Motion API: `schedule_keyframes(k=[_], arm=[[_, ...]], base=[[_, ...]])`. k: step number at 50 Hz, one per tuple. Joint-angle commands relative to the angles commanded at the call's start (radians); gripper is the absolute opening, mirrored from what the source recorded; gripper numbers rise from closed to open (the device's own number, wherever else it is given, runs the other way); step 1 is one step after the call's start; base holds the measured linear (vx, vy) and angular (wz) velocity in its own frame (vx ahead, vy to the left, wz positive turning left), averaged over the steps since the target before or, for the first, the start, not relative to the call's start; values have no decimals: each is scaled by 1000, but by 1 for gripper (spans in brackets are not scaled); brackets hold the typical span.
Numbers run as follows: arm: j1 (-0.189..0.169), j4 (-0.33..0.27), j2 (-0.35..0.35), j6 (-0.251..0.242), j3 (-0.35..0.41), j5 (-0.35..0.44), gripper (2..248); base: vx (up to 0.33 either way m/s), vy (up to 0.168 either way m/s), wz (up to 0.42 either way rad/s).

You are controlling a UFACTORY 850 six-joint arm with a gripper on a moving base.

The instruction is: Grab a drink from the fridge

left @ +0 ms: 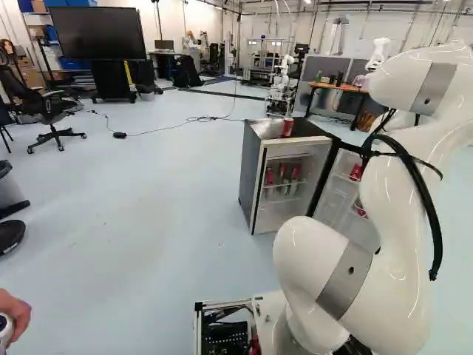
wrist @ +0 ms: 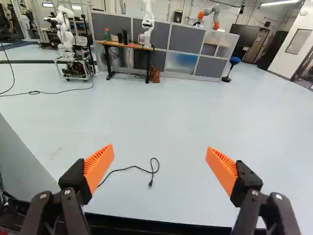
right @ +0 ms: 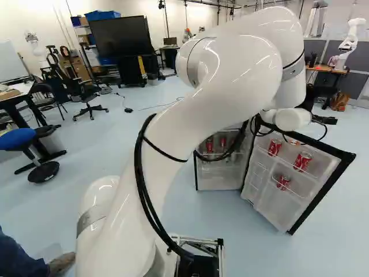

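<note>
status: fridge (left: 251, 174) stands with its door (right: 262, 202) swung wide, so access looks done; grab not done. gripper (wrist: 160, 148) in wrist view: jaws spread wide, orange pads facing each other across a broad gap, nothing pinched. ahead of the jaws only pale floor (wrist: 195, 115) and a thin black cord (wrist: 131, 167) lying on it, no drink in line with them. a black strip (wrist: 156, 222) runs beneath the fingers' bases, probably the door's top edge, which would put the jaws at the door and aimed away from the shelves. drinks, none held: three red cans (right: 302, 161) in the door racks, lower than the jaws; red drinks (left: 283, 177) on the shelf within the cabinet, off to the jaws' side; one more red can (left: 287, 127) upright on the fridge top, apart from the jaws. which is meant: cannot tell. left to do, my estimate: clear the door edge, turn the jaws toward a drink, straddle it, close, lift out. so roughly the first part done, whole pick outstanding. risk: turning low here could knock the door or its cans
</note>
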Motion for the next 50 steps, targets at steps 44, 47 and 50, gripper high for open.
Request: schedule_keyframes(k=[44, 47, 50], arm=[[21, 0, 21, 0, -71, -370, 247], [25, 0, 15, 0, -87, -395, 247], [29, 0, 9, 0, -102, -419, 247]], base=[[0, 0, 0], [0, 0, 0], [0, 0, 0]])
